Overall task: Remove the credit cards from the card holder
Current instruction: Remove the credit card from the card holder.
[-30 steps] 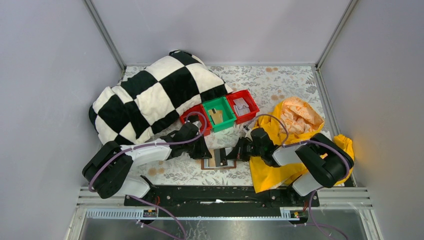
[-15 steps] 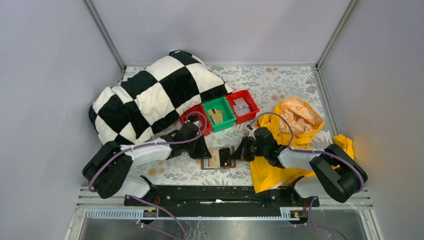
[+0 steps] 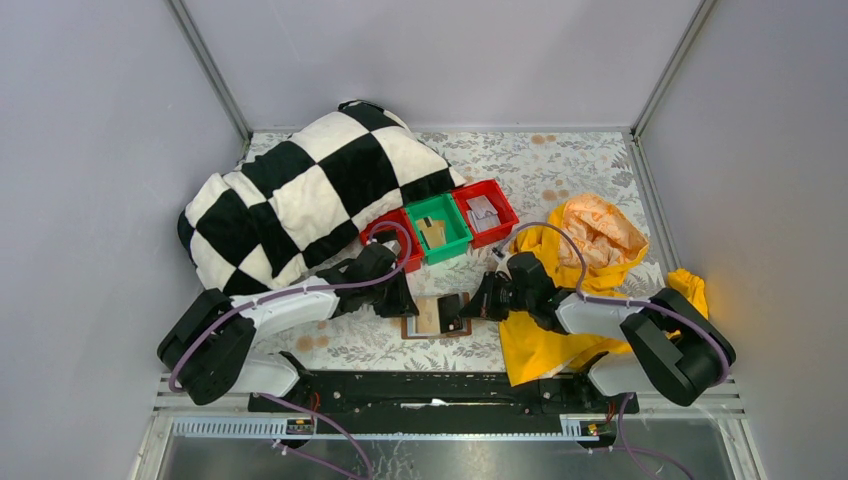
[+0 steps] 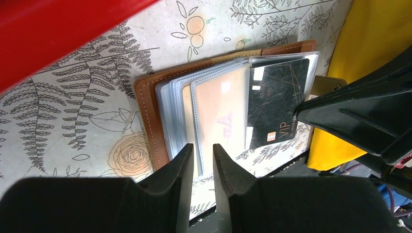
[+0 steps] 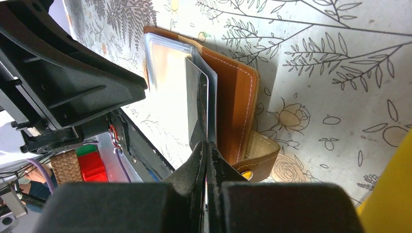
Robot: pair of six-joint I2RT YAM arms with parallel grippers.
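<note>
The card holder (image 3: 428,327) lies open on the floral table, a brown wallet (image 4: 148,116) with clear sleeves. A tan card (image 4: 221,111) sits in the top sleeve. My right gripper (image 3: 472,307) is shut on a black card (image 4: 277,102) in a clear sleeve over the wallet's right half. In the right wrist view the gripper (image 5: 206,144) pinches this card (image 5: 197,104) edge-on beside the brown cover (image 5: 238,107). My left gripper (image 3: 407,303) is at the wallet's left edge. Its tips (image 4: 203,151) are a narrow gap apart over the sleeves and hold nothing.
A green bin (image 3: 438,226) stands between two red bins (image 3: 488,212) (image 3: 395,242) just behind the wallet. A checkered blanket (image 3: 300,190) lies at the back left. A yellow cloth (image 3: 590,250) lies under the right arm. The table's front rail is close below the wallet.
The right arm's elbow has swung out to the right, and its gripper with the black card has shifted slightly right. The left arm has barely moved.
</note>
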